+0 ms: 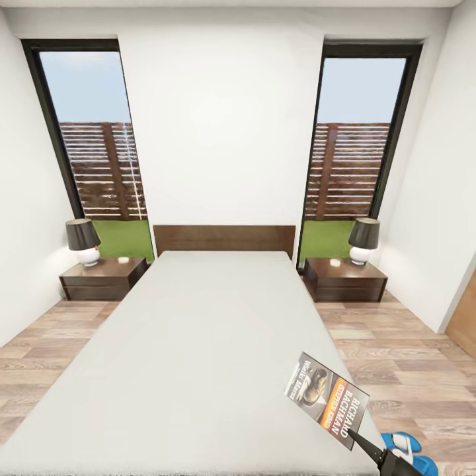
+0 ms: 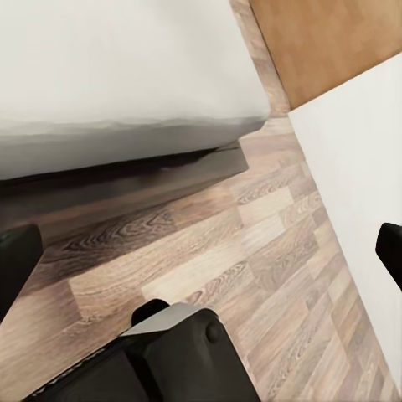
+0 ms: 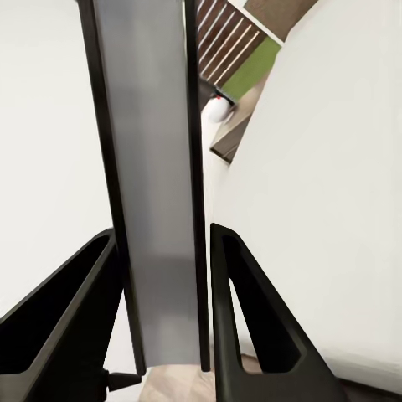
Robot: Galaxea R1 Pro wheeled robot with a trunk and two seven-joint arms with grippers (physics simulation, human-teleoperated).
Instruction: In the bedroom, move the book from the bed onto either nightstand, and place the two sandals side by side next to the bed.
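The book point(image 1: 327, 398), dark with an orange band and white lettering, hangs tilted over the near right corner of the bed point(image 1: 198, 344). My right gripper point(image 1: 365, 441) is shut on its lower edge. In the right wrist view the book point(image 3: 155, 209) stands edge-on between the two black fingers point(image 3: 251, 318). The two blue sandals point(image 1: 406, 451) lie on the floor by the bed's right side, partly hidden behind that gripper. A nightstand point(image 1: 102, 277) flanks the headboard on the left and another nightstand point(image 1: 345, 279) on the right. My left gripper point(image 2: 201, 255) is open above the floor near a bed corner point(image 2: 126, 75).
Each nightstand carries a black-shaded lamp point(image 1: 83, 241) point(image 1: 364, 240) and a small white object. Tall windows stand behind them. Wood-plank floor runs down both sides of the bed. A brown door panel point(image 1: 463, 324) is at the right wall.
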